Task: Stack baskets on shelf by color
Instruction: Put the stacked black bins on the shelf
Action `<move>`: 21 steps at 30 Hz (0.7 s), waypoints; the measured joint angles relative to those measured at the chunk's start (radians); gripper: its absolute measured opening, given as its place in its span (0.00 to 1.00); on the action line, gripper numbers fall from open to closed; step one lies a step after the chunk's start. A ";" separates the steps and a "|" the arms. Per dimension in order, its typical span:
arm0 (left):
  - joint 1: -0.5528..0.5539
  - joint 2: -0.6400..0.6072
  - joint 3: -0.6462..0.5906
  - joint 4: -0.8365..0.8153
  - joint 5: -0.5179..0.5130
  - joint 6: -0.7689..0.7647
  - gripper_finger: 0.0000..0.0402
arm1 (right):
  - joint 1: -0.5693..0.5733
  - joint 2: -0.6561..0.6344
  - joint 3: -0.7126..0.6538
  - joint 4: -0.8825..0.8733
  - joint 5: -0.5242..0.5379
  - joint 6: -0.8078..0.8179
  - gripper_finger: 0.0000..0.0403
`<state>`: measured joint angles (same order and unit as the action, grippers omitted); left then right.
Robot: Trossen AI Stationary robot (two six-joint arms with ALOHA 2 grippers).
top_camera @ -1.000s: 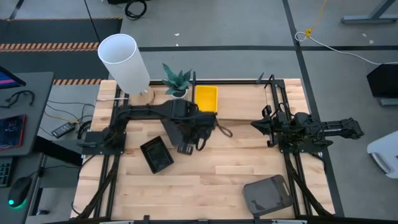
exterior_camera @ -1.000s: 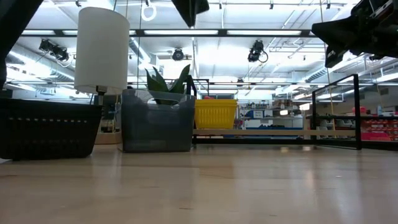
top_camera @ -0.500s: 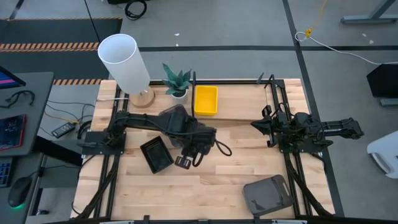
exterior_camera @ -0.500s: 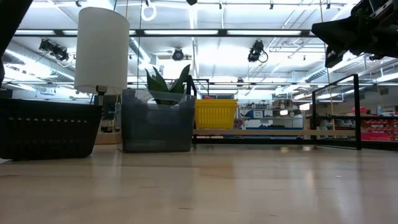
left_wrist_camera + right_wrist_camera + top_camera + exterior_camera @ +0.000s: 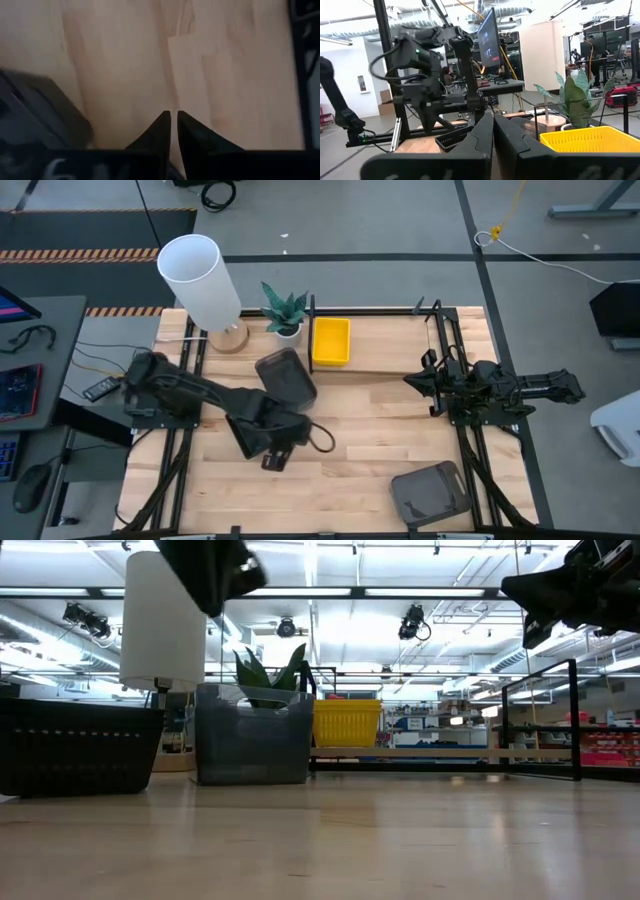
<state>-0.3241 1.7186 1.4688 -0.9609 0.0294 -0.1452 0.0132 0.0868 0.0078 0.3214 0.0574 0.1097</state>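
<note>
A yellow basket (image 5: 331,342) (image 5: 347,723) sits on the left end of the shelf (image 5: 400,345). One smoky grey basket (image 5: 285,375) (image 5: 254,735) rests on the table just in front of the shelf. A second grey basket (image 5: 430,492) lies by the near edge on the right. A black basket (image 5: 248,430) (image 5: 80,745) (image 5: 35,110) stands on the table, partly under my left arm. My left gripper (image 5: 275,460) (image 5: 172,116) hovers shut beside the black basket, pointing down at bare wood. My right gripper (image 5: 415,380) (image 5: 493,120) waits shut on the right, raised.
A white cylinder lamp (image 5: 200,280) and a small potted plant (image 5: 285,310) stand at the far left, beside the shelf. Black frame rods (image 5: 440,350) rise at the shelf's right end. Bare tabletop (image 5: 350,450) lies between the arms.
My left gripper has swung from beside the grey basket toward the near edge and a little left, ending by the black basket. The arm no longer covers the grey basket, which has stayed where it was.
</note>
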 joint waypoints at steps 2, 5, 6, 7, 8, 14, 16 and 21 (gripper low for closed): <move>-0.010 -0.054 -0.075 0.041 0.011 -0.080 0.09 | 0.000 0.000 0.000 -0.002 0.001 0.000 0.05; -0.019 -0.117 -0.159 0.064 0.004 -0.220 0.10 | 0.000 0.000 0.000 -0.001 0.001 0.000 0.05; -0.019 -0.134 -0.183 0.069 0.001 -0.264 0.11 | 0.000 0.000 0.000 -0.002 0.001 0.000 0.05; -0.022 -0.151 -0.207 0.080 -0.001 -0.305 0.12 | 0.000 0.000 0.000 -0.002 0.000 0.000 0.05; -0.029 -0.165 -0.227 0.096 -0.005 -0.349 0.14 | 0.000 0.000 0.000 -0.001 0.001 0.000 0.05; -0.083 -0.192 -0.313 0.097 -0.055 -0.553 0.35 | 0.000 0.000 0.000 -0.002 0.000 0.000 0.05; -0.103 -0.188 -0.342 0.127 -0.069 -0.600 0.44 | 0.000 0.000 0.000 -0.002 0.001 0.000 0.05; -0.144 -0.181 -0.411 0.179 -0.138 -0.661 0.63 | 0.000 0.000 0.000 -0.001 0.000 0.000 0.05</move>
<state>-0.4680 1.5378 1.0581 -0.7816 -0.1087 -0.8062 0.0135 0.0868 0.0078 0.3202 0.0578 0.1101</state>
